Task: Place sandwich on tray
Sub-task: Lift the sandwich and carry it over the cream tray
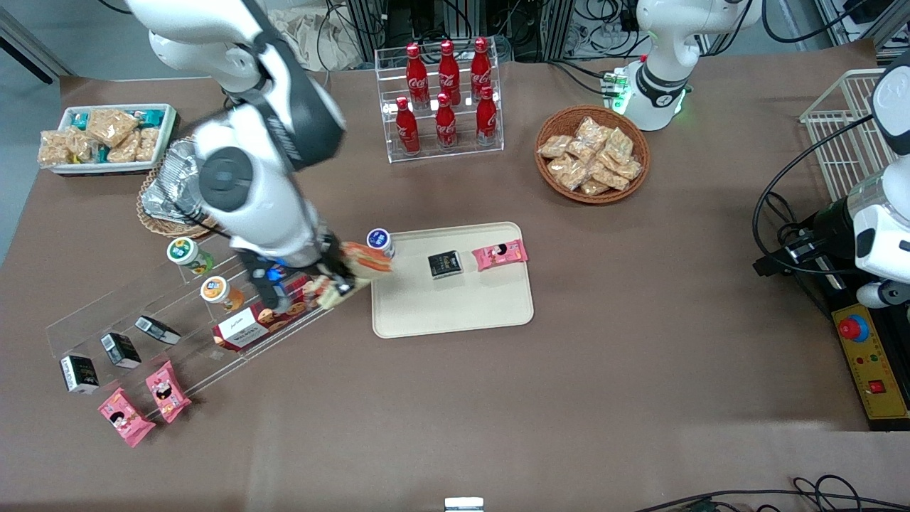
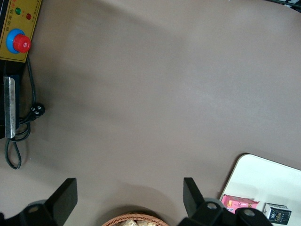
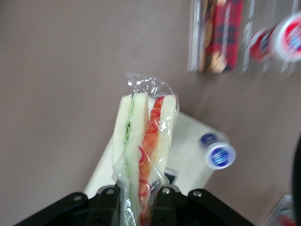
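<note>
Fingers (image 3: 162, 200) of the right gripper (image 3: 136, 200) are closed on the lower end of the wrapped sandwich (image 3: 143, 146), pinching it from both sides so the wedge stands out ahead of them, its green and red-orange filling edge facing the wrist camera. In the front view the gripper (image 1: 334, 281) holds the sandwich (image 1: 359, 264) in the air just at the edge of the cream tray (image 1: 455, 309) that faces the working arm's end, above the worktop (image 1: 569, 398) and not resting on anything.

A small blue-capped bottle (image 1: 381, 242) stands at the tray's corner, close beside the sandwich. On the tray lie a small black carton (image 1: 445, 264) and, next to it, a pink snack packet (image 1: 500, 254).

Near the gripper, toward the working arm's end, a clear acrylic rack (image 1: 142, 320) carries a red biscuit box (image 1: 259, 320), capped bottles and black cartons.
</note>
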`<state>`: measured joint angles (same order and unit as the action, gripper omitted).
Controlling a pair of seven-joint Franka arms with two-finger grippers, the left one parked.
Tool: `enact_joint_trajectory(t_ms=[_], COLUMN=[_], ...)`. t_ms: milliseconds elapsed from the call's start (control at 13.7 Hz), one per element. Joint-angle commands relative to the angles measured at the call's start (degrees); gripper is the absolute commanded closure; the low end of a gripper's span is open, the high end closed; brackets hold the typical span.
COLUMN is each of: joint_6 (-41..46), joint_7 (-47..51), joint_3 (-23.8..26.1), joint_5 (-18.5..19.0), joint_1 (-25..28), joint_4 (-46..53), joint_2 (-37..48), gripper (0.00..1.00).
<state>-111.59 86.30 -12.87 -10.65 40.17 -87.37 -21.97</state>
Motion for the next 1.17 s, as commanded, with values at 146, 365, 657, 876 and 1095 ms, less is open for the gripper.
enact_joint_trajectory(t_ms=[146, 365, 657, 876, 1095], joint_6=[-10.4, -18.3, -24.6, -27.4, -30.3], joint_7=[13.5, 20.9, 26.3, 28.7, 28.5], joint_3=[-0.8, -0.8, -0.9, -0.9, -1.0], joint_5=[-1.4, -1.9, -1.9, -1.8, -1.7], joint_1=[3.9, 5.7, 8.2, 10.6, 11.5], joint_4=[1.9, 1.9, 1.9, 1.8, 1.8], joint_2=[-8.7, -14.0, -19.2, -21.7, -24.1], gripper=[1.00, 1.00, 1.00, 1.00, 1.00])
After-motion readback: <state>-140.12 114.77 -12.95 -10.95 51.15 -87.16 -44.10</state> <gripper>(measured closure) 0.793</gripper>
